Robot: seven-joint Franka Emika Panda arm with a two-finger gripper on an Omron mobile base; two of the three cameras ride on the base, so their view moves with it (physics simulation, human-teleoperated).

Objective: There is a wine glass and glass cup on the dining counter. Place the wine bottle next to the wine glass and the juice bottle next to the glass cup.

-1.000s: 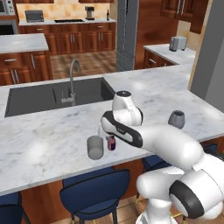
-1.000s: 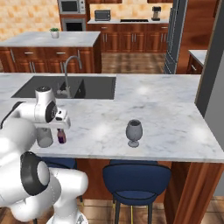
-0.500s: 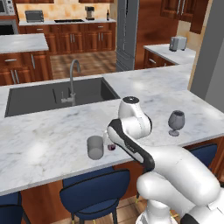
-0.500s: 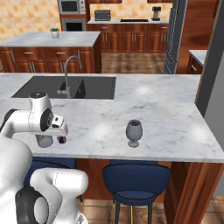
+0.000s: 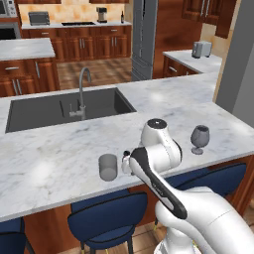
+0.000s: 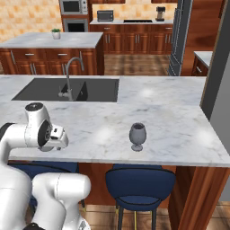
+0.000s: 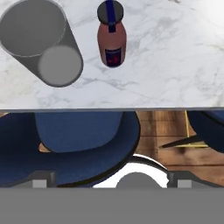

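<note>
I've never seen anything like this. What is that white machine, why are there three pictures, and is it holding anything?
It is a robot arm on a base that can drive, in a computer-drawn kitchen. Two pictures come from cameras on the base, looking over the arm from its left and its right. The third comes from a camera on the arm's hand, looking straight down. On the marble counter stand a grey glass cup and, right beside it, a small pinkish juice bottle with a dark cap. Further along stands a wine glass. Blue stools sit below the counter's edge. The tool is open and holds nothing; the bottle stands free on the counter.
</note>
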